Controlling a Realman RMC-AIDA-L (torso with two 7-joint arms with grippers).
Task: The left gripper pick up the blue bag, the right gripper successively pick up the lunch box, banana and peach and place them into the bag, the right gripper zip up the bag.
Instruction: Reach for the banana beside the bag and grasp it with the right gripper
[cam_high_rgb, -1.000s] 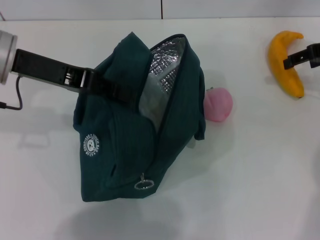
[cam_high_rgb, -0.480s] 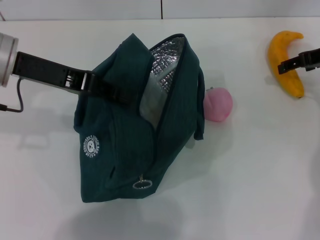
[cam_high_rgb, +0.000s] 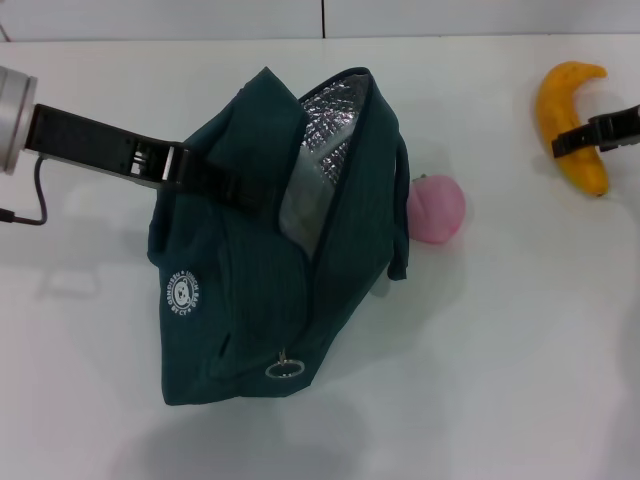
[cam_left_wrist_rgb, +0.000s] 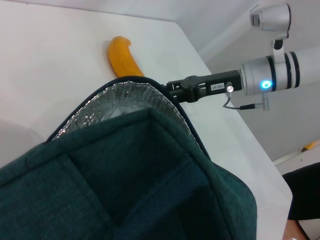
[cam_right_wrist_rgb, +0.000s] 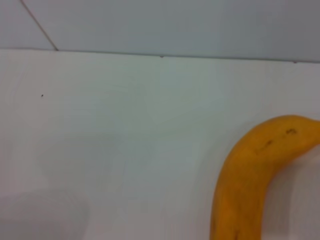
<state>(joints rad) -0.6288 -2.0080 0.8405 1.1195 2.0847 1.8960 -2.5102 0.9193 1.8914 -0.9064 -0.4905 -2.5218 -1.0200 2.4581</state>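
The blue bag (cam_high_rgb: 260, 290) is held up off the white table, its mouth open and its silver lining (cam_high_rgb: 320, 140) showing. My left gripper (cam_high_rgb: 240, 190) is shut on the bag's upper edge from the left. The left wrist view shows the bag (cam_left_wrist_rgb: 125, 185) from close up. Far right on the table lies the banana (cam_high_rgb: 560, 100), also shown in the right wrist view (cam_right_wrist_rgb: 245, 185). My right gripper (cam_high_rgb: 562, 145) reaches across the banana's lower half from the right edge. The pink peach (cam_high_rgb: 437, 208) sits against the bag's right side. The lunch box is out of view.
A ring zipper pull (cam_high_rgb: 284, 370) hangs at the bag's near end, below a round white logo (cam_high_rgb: 183, 292). A black cable (cam_high_rgb: 35, 190) loops from the left arm. The table (cam_high_rgb: 520, 350) ends at a grey wall at the back.
My right gripper has moved nearer and slightly left along the banana, from its middle toward its lower half. The left gripper and bag have stayed put.
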